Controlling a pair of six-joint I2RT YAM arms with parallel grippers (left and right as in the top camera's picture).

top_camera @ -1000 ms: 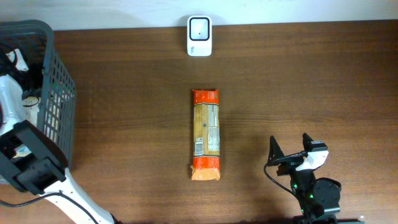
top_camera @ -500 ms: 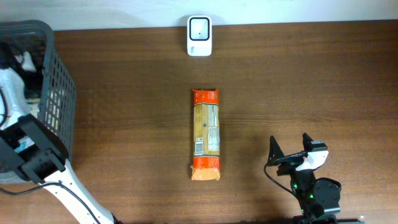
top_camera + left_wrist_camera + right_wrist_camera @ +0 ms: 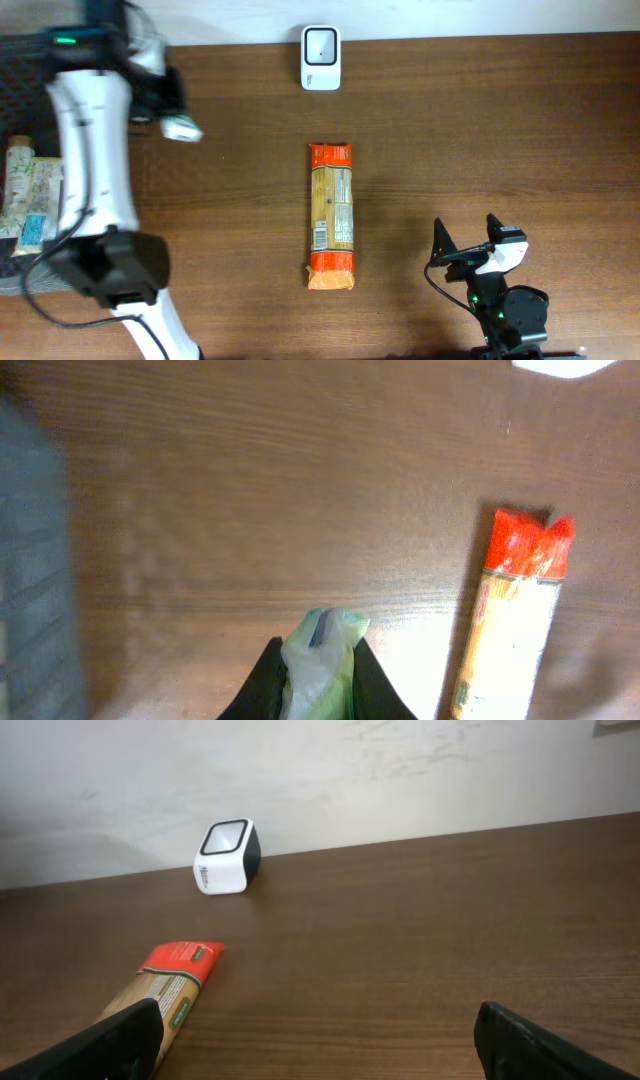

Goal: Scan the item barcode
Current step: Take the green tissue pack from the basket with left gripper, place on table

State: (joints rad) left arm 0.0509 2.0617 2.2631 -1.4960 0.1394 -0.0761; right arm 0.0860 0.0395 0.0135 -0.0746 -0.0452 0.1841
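Over on the left side, the big thing is the left arm (image 3: 90, 150). A second ago it was bent down by the grey mesh basket (image 3: 18, 70), and now it's swung up and out, stretched over the bare wood of the table (image 3: 500, 120). Fast move too, the wrist view is all smeared.

Mid-table, the long pasta pack (image 3: 331, 215) with the orange ends hasn't budged. It's lying flat, label side up, well apart from everything. The right gripper (image 3: 468, 248) is parked at the near edge exactly as before, jaws spread wide with nothing between them.

Up at the back edge, the little white barcode scanner (image 3: 321, 44) sits where it was, window facing up.

Smallest bit, and the actual news: the left gripper (image 3: 318, 688) was wide a second ago and is now clamped down on a small pale green-and-white sachet (image 3: 322, 645), pinched at one end so the rest pokes out past the fingertips. From overhead it hangs above the table, left of the scanner and not that near it yet.

My read is the pick is done and this is the carry. What's next is letting the sachet go onto the table, left of the pasta pack, and I can't tell which face has the barcode.
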